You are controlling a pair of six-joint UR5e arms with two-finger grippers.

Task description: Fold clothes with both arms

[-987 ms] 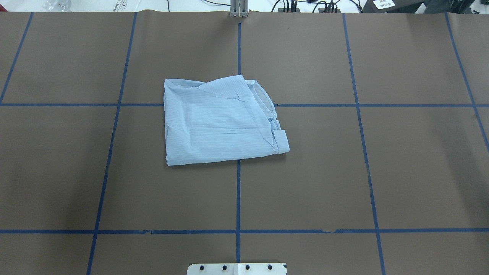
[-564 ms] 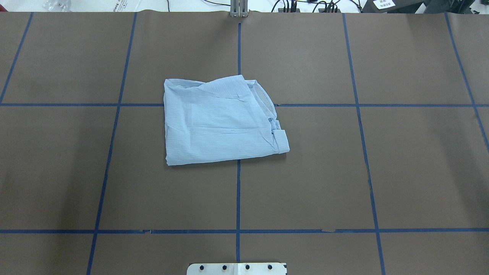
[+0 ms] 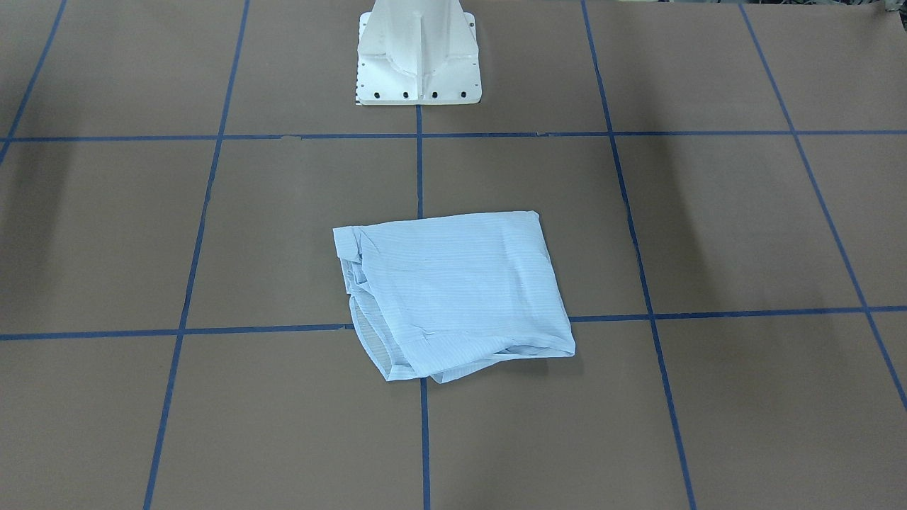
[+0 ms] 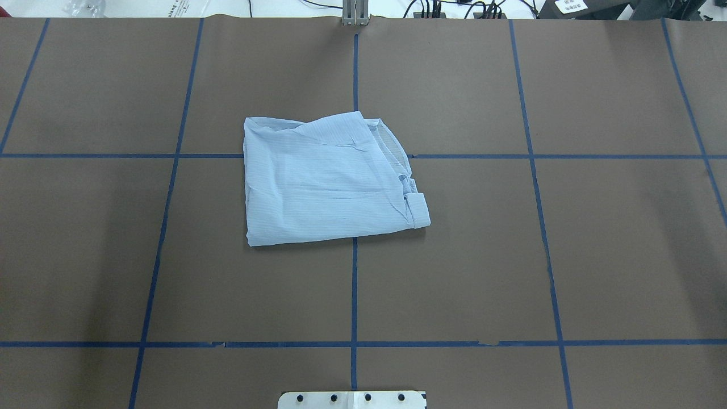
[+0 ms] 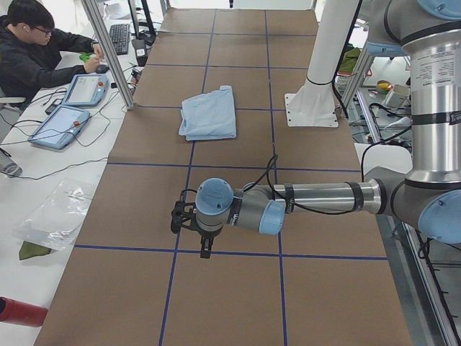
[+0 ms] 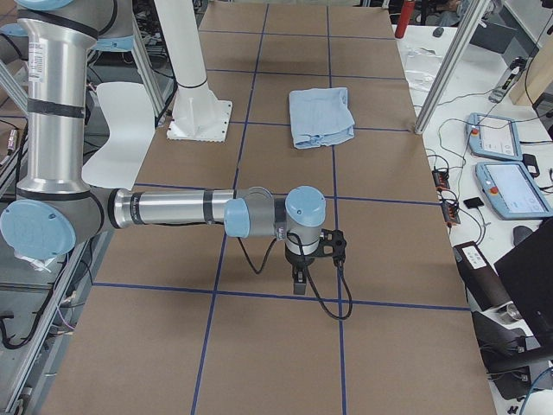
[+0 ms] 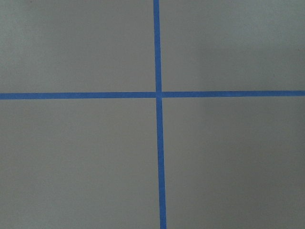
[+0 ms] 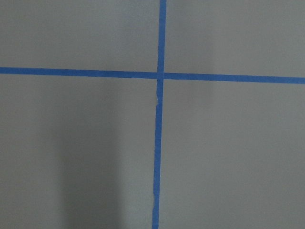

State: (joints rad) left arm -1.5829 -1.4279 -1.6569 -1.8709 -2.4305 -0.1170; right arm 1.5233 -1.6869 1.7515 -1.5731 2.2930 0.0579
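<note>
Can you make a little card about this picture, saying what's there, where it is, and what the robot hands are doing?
thing: shirt, light blue, folded into a rough rectangle
where: flat on the brown table, covering a crossing of blue tape lines
left end effector: over a tape crossing, far from the shirt; open or shut unclear
right end effector: same, toward the other table end
touching the shirt: nothing
</note>
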